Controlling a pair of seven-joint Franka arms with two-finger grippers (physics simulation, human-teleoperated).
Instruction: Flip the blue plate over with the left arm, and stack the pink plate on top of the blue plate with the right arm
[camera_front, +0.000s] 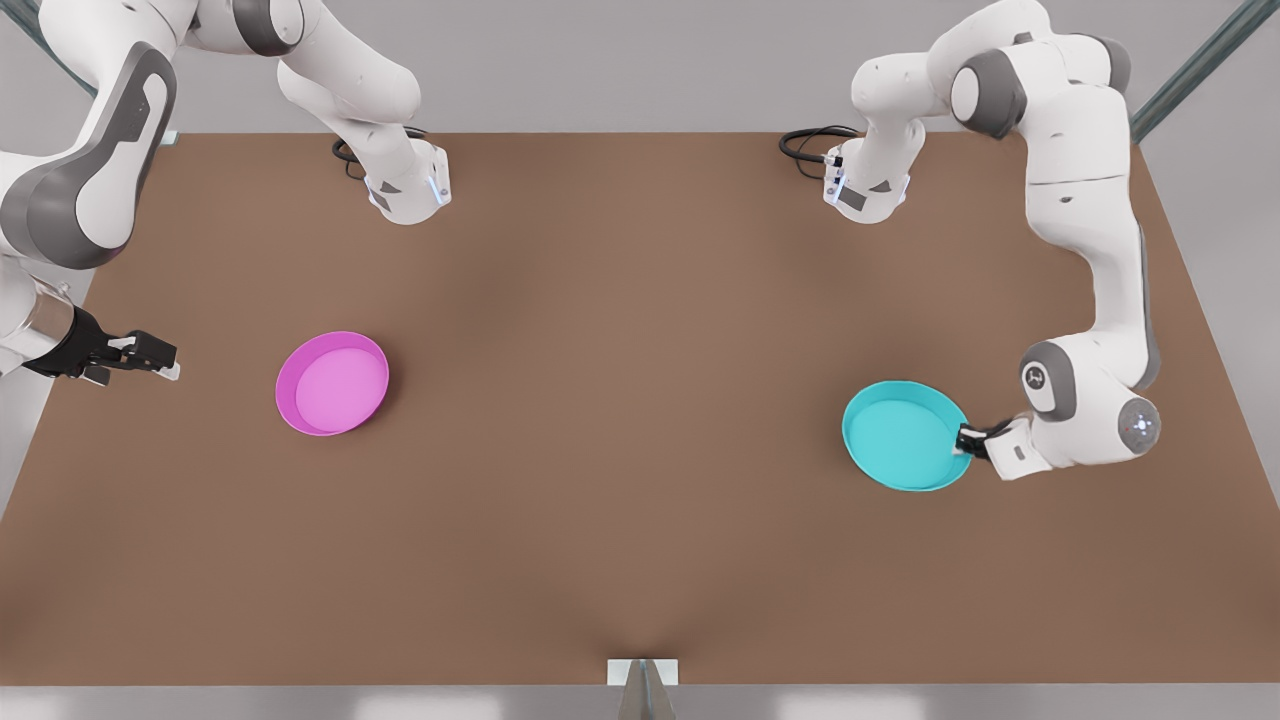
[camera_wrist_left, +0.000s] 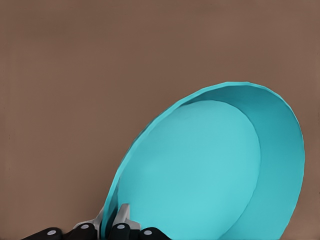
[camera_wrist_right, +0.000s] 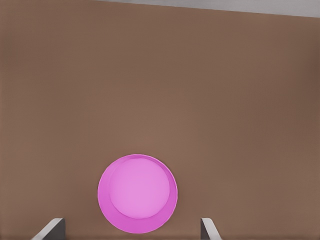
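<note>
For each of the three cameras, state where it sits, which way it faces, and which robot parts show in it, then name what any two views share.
Front view: set high, looking down on the brown table; both white arms show, the left gripper at the round turquoise plastic plate, the right gripper waiting beside the round magenta plastic plate.
Left wrist view: rides that arm, facing the turquoise plate tilted; its fingers clamp the rim.
Right wrist view: faces down at the magenta plate; open fingertips frame it.
Shared: each wrist view's plate also appears in the front view.

Blue plate (camera_wrist_left: 210, 170) cut off by frame edge.
</note>
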